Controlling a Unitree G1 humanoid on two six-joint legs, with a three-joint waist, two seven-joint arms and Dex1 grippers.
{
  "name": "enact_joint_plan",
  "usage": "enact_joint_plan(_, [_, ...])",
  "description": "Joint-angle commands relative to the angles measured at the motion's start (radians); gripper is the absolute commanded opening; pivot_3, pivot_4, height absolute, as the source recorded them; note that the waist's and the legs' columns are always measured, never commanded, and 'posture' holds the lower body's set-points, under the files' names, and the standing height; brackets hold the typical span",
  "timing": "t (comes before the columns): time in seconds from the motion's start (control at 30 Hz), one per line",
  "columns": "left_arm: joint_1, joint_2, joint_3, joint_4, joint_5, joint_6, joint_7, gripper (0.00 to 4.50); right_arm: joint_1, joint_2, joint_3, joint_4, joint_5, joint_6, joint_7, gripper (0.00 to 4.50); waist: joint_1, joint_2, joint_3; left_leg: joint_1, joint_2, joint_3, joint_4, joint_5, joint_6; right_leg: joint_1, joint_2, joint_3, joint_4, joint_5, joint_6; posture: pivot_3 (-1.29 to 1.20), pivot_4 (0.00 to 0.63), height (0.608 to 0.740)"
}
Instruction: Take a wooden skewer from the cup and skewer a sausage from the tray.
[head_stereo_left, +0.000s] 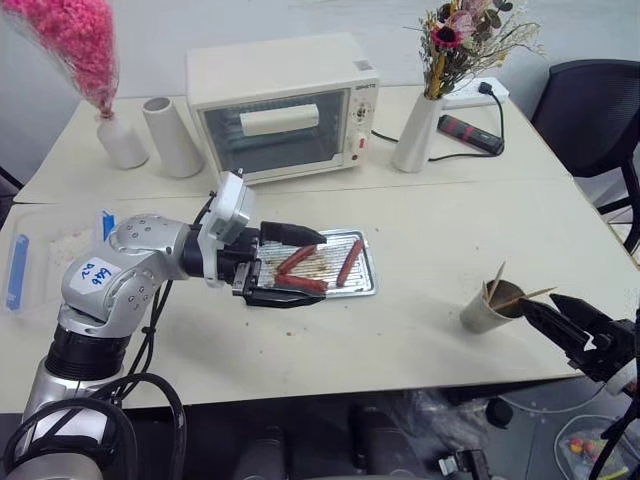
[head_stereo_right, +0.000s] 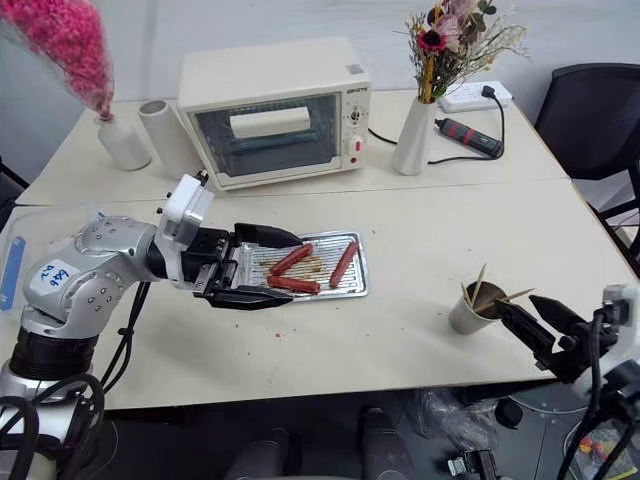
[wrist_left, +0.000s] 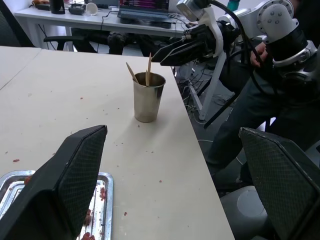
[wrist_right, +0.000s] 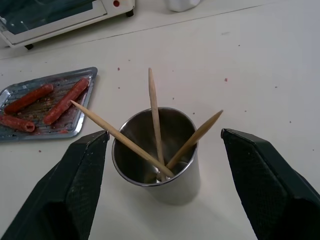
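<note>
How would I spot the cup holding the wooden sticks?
Start at the white toaster oven, then look toward the table's near right edge. The cup stands alone there, with three pale wooden sticks poking out, unlike the flower vases.

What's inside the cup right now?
Three wooden skewers stand in the cup, points up, leaning apart against its rim. Their lower ends meet at the bottom. The cup wall hides anything else lying low inside.

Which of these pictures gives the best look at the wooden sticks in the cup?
The right wrist view: it looks down into the cup, so all three sticks stand apart, fanned out. The left wrist view shows two sticks from the side. In the head views they are tiny slivers above the rim.
</note>
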Motion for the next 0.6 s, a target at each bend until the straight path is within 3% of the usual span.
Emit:
enact_joint_plan(0.03, [-0.018, -0.004, 0.009, -0.015, 0.007, -0.011, -0.004, 4.5, 0.007, -0.002, 0.016, 0.015, 0.033, -0.061, -0.042, 3.74, 0.001, 0.0, 0.0, 0.0, 0.0, 0.0, 0.0, 0.0, 0.0, 0.0, 0.0, 0.0, 0.0, 0.0, 0.0, 0.0, 0.15, 0.74])
enact_joint_plan(0.17, [-0.024, -0.012, 0.006, -0.015, 0.013, -0.013, 0.001, 4.5, -0.008, -0.015, 0.046, 0.063, 0.044, -0.111, -0.077, 3.56, 0.001, 0.0, 0.0, -0.002, 0.0, -0.001, 0.0, 0.0, 0.0, -0.001, 0.0, 0.0, -0.001, 0.0, 0.0, 0.0, 0.15, 0.74])
enact_joint_plan(0.27, [-0.029, -0.017, 0.007, -0.017, 0.018, -0.011, 0.002, 4.5, -0.009, -0.021, 0.072, 0.086, 0.055, -0.142, -0.099, 2.84, 0.001, 0.0, 0.0, -0.003, 0.0, -0.001, 0.0, 0.0, 0.0, -0.001, 0.0, 0.0, -0.001, 0.0, 0.0, 0.0, 0.15, 0.74])
enact_joint_plan(0.5, [-0.035, -0.018, 0.013, -0.007, 0.03, -0.016, -0.005, 4.5, 0.016, -0.041, 0.099, 0.094, 0.089, -0.192, -0.129, 0.36, 0.001, 0.0, 0.0, -0.003, 0.0, -0.001, 0.0, 0.0, 0.0, -0.001, 0.0, -0.001, -0.002, 0.0, 0.0, 0.0, 0.15, 0.74])
enact_joint_plan(0.6, [-0.039, -0.022, 0.014, -0.001, 0.036, -0.019, -0.006, 4.5, 0.018, -0.056, 0.103, 0.098, 0.106, -0.207, -0.146, 0.36, 0.001, 0.0, 0.0, -0.003, 0.0, -0.001, 0.0, 0.0, 0.0, -0.001, 0.0, -0.001, -0.002, 0.0, 0.0, 0.0, 0.15, 0.74])
